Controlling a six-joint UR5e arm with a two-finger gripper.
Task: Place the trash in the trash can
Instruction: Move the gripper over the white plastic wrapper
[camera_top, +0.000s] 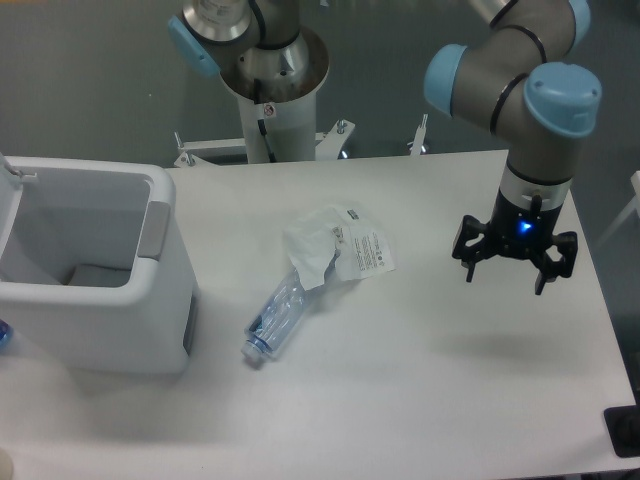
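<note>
A crumpled clear-white plastic wrapper (338, 248) with a printed label lies near the middle of the table. A crushed clear bottle (276, 317) with a bluish tint lies just below and left of it, its upper end touching the wrapper. The white trash can (150, 300) stands at the table's left side, its opening showing a pale inside with no trash visible. My gripper (510, 273) hangs above the table's right side, well right of the wrapper, fingers spread open and holding nothing.
The arm's base column (275, 110) stands behind the table's far edge. The table's right edge runs close to the gripper. A dark object (625, 430) sits at the lower right corner. A small blue thing (3, 335) peeks out at the left frame edge.
</note>
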